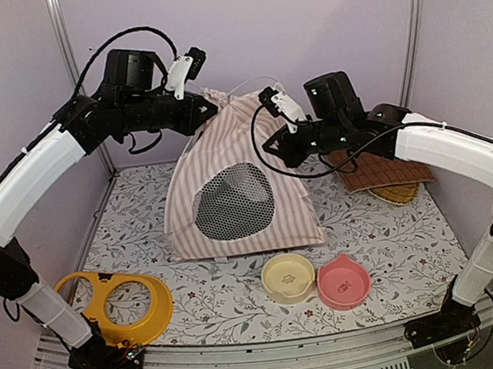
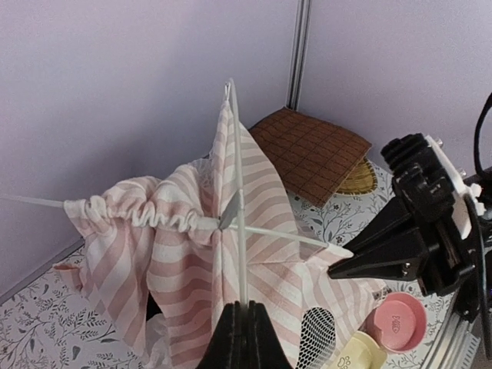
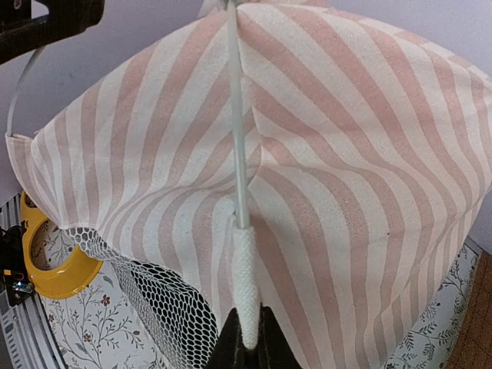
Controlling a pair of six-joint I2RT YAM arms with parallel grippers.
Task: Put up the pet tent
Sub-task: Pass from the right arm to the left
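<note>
The pet tent (image 1: pixel 238 190) stands half raised at the middle of the table, pink-and-white striped with a round mesh window facing the front. My left gripper (image 1: pixel 208 107) is at the tent's top left and is shut on a thin clear pole (image 2: pixel 241 238) that crosses a second pole over the gathered fabric (image 2: pixel 146 219). My right gripper (image 1: pixel 271 147) is at the tent's upper right side and is shut on a white woven pole sleeve (image 3: pixel 244 284) with a pole (image 3: pixel 237 115) running out of it. The tent (image 3: pixel 346 177) fills the right wrist view.
A brown quilted mat (image 1: pixel 386 170) lies on a woven mat at the back right. A cream bowl (image 1: pixel 288 277) and a pink bowl (image 1: pixel 343 282) sit in front of the tent. A yellow double-ring bowl holder (image 1: pixel 118 305) lies at the front left.
</note>
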